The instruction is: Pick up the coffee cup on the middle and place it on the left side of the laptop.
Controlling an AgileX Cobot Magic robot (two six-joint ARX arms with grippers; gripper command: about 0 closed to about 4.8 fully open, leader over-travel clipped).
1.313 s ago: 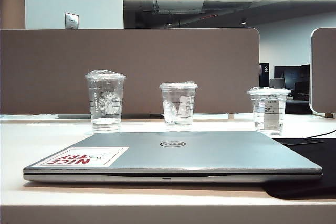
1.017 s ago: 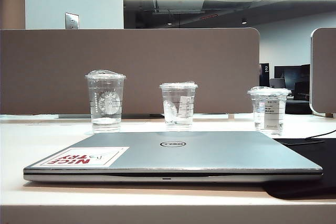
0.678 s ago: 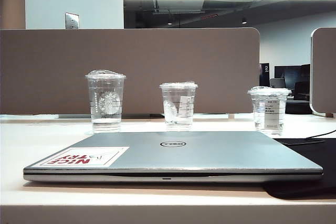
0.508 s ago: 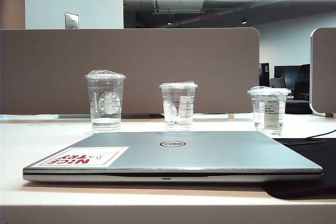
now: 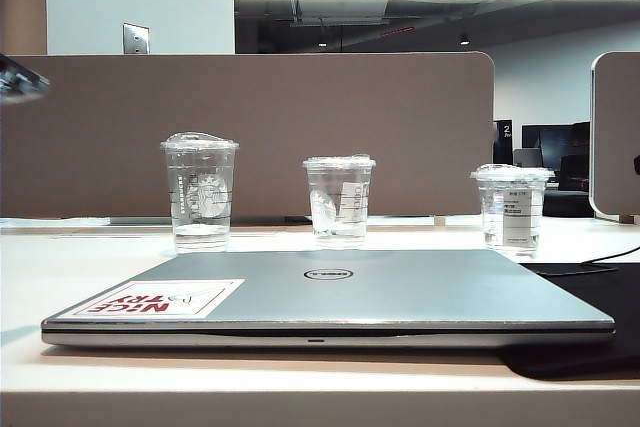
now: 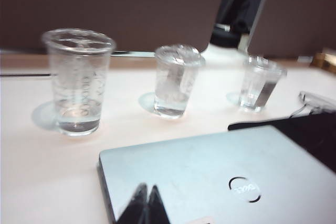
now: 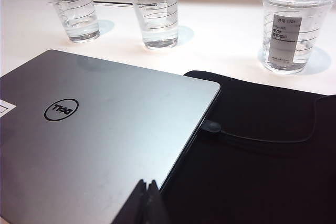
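Left gripper (image 6: pixel 147 199): pinched shut, holding nothing, up over the near left corner of the laptop.
Domed-lid cup (image 5: pixel 200 190): stands at the left, behind the laptop.
Coffee cup (image 5: pixel 339 199): stands in the middle of the row, on the table (image 5: pixel 90 257).
Laptop (image 5: pixel 330 292): closed, lying flat in front of the cups.
Label cup (image 5: pixel 511 207): at the right.
Right gripper (image 7: pixel 146 196): pinched shut, empty, over the laptop's right edge by the black mat (image 7: pixel 262 171).

A blurred bit of the left arm (image 5: pixel 20 80) has come into sight at the far left edge, high above the table (image 5: pixel 80 267).
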